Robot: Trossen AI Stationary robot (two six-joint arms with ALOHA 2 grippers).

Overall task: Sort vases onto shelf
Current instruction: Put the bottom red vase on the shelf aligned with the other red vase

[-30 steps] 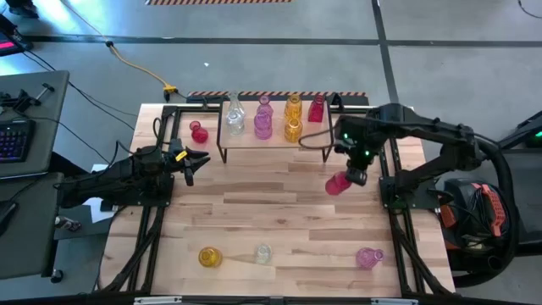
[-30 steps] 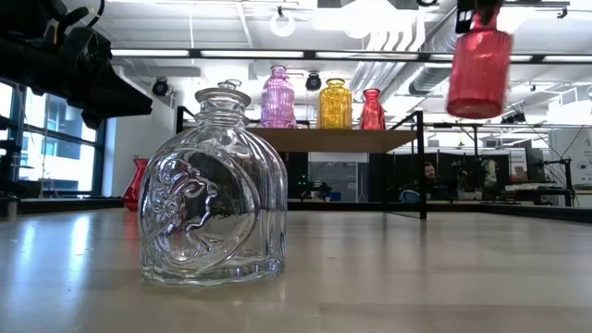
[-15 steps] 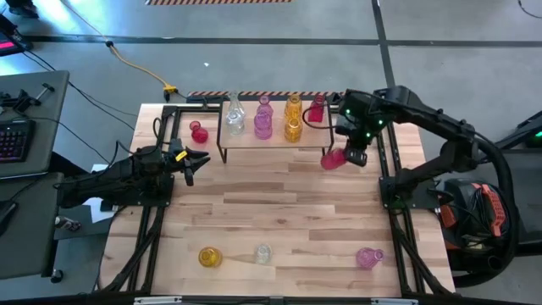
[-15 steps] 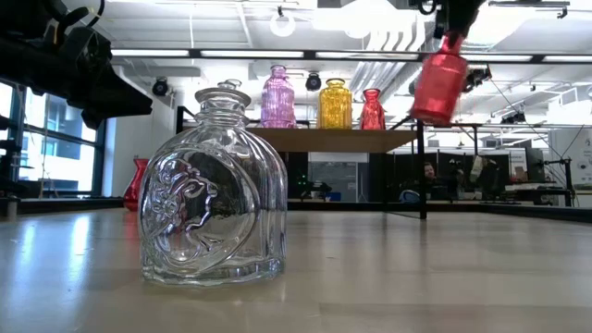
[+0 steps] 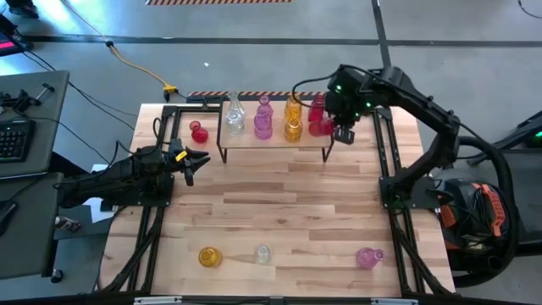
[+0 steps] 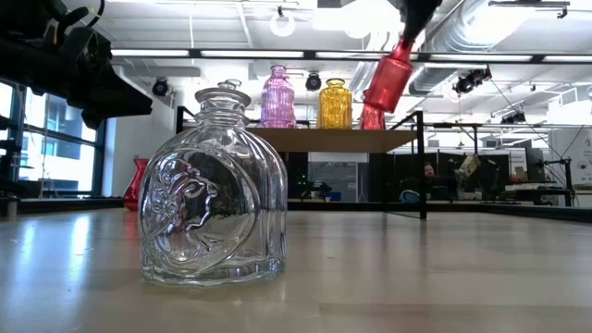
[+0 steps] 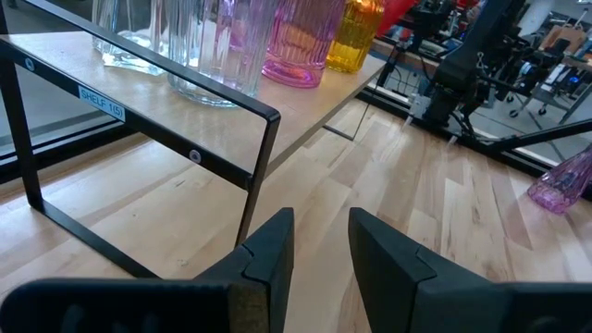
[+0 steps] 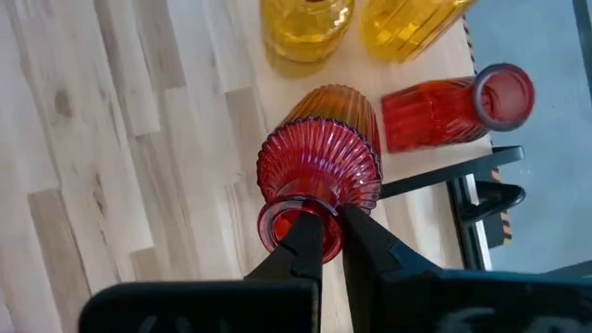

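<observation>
The right gripper (image 8: pixel 331 242) pinches the rim of a ribbed red glass vase (image 8: pixel 320 174), hanging tilted over the right end of the low light-wood shelf (image 5: pixel 309 138). Glass looks light, slick and brittle; gripping the lip lets it swing, so the neck seems safer. The left gripper (image 7: pixel 319 242) waits, fingers slightly apart, empty.

tilted red ribbed vase (image 5: pixel 321 127) hangs above shelf's (image 5: pixel 273 144) right end.

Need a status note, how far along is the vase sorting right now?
Several vases already stand on the shelf. The right gripper holds a red vase at the shelf's right end. Left on the table: red, yellow, clear, pink.
</observation>
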